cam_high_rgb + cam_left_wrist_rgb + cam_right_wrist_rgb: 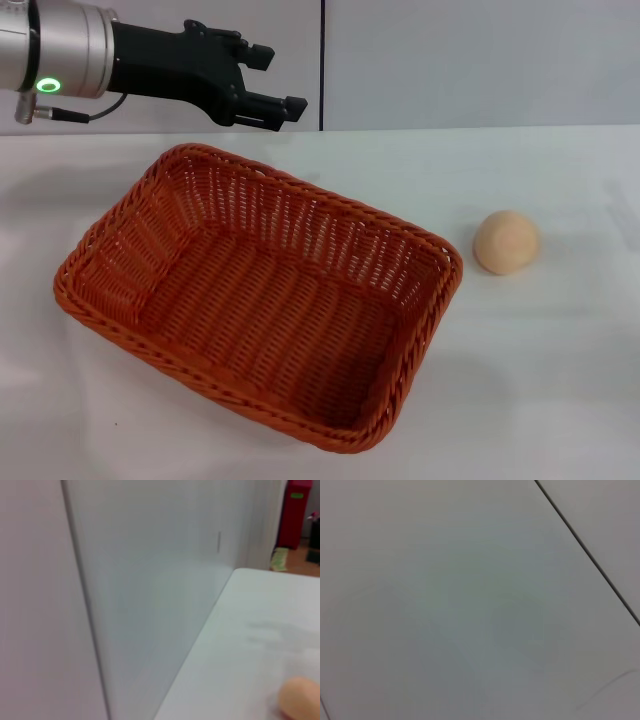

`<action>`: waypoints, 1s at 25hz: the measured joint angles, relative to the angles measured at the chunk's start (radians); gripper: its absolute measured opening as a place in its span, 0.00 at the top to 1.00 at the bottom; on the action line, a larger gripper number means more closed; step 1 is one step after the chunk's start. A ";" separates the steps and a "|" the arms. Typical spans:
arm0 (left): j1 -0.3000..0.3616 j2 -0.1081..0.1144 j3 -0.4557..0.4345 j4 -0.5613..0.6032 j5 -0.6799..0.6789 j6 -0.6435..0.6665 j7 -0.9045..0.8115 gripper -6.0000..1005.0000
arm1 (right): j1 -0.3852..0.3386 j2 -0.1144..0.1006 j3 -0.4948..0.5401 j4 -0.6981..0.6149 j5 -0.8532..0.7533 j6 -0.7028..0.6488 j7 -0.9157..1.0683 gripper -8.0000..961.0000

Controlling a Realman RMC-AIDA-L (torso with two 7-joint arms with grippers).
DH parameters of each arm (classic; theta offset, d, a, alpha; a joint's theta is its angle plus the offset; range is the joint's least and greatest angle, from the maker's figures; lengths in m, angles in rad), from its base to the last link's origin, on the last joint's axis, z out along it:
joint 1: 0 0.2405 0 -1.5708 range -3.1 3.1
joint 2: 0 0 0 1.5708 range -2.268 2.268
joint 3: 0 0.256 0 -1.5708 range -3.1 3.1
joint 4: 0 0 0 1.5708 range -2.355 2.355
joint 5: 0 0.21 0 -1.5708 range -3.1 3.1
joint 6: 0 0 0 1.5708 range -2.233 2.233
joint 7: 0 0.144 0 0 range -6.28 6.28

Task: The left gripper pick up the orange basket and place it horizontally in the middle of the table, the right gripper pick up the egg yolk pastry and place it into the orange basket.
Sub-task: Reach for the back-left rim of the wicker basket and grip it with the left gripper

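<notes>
The orange basket (260,295) lies on the white table (560,360), turned at a slant, left of centre in the head view, and it holds nothing. To its right the egg yolk pastry (506,242) rests on the table, apart from the basket; the left wrist view also catches the pastry (300,698). My left gripper (282,78) hangs in the air above and behind the basket's far rim, fingers open, holding nothing. The right gripper is out of view.
A pale wall with a dark vertical seam (322,65) runs along the table's far edge. A red object (295,512) stands on the floor beyond the table's end in the left wrist view. The right wrist view shows only bare white surface.
</notes>
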 joint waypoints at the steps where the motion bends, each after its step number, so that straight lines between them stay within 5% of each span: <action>1: 0.000 0.000 0.000 0.000 0.000 0.000 0.000 0.23 | 0.000 0.000 0.000 0.004 0.000 0.001 0.000 0.28; 25: -0.033 -0.003 0.084 0.014 0.324 -0.058 -0.028 0.23 | 0.008 -0.001 -0.001 0.008 -0.004 0.040 -0.002 0.29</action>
